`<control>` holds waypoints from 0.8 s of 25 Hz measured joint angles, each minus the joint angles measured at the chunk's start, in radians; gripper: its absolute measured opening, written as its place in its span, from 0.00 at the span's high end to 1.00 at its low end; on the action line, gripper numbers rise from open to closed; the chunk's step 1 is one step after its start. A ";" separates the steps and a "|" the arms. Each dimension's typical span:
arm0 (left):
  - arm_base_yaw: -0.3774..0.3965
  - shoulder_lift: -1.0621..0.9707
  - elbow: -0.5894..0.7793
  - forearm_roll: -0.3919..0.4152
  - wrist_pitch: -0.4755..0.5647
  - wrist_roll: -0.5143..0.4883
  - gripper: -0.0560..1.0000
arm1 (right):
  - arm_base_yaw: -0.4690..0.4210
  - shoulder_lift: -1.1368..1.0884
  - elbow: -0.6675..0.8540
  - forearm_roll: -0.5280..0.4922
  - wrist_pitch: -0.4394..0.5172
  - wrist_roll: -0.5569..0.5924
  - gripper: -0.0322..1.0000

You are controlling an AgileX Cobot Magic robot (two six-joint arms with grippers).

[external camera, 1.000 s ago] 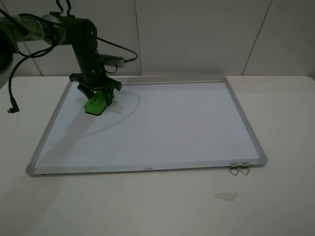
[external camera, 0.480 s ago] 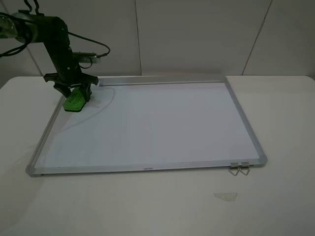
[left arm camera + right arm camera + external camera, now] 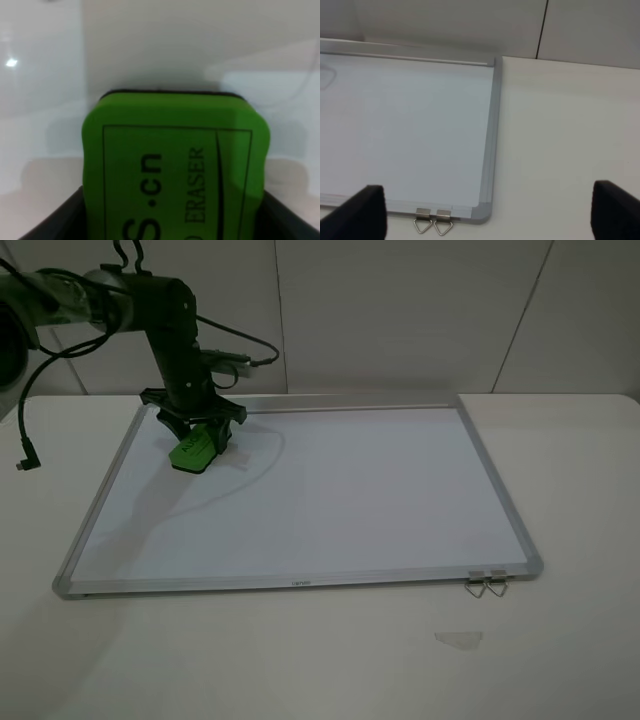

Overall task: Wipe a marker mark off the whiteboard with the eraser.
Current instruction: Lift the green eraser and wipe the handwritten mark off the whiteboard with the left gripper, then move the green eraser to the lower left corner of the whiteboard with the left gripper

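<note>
Left gripper (image 3: 198, 436) was clamped on the eraser (image 3: 193, 452), a dark finger on each side of the green block (image 3: 175, 170) in the left wrist view. The eraser sat tilted, lower end down on the whiteboard (image 3: 350, 490), near the far-left corner and just inside the frame. Couldn't make out the marker mark in any view. Two metal clips (image 3: 486, 583) hung off the near-right corner of the frame, with a small pale scrap (image 3: 458, 639) on the table (image 3: 570, 480) in front of them. Right gripper (image 3: 490, 212) was spread wide, holding nothing, well back from that same corner.
</note>
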 joint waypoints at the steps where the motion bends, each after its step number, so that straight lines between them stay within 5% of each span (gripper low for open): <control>1: -0.019 0.000 0.000 -0.001 -0.005 0.004 0.39 | 0.000 0.000 0.000 0.000 0.000 0.000 0.18; 7: -0.094 0.000 0.000 -0.006 -0.024 0.008 0.39 | 0.000 0.000 0.000 0.000 0.000 0.000 0.18; 20: -0.052 -0.045 0.008 -0.019 0.070 -0.055 0.39 | 0.000 0.000 0.000 0.000 0.000 0.000 0.18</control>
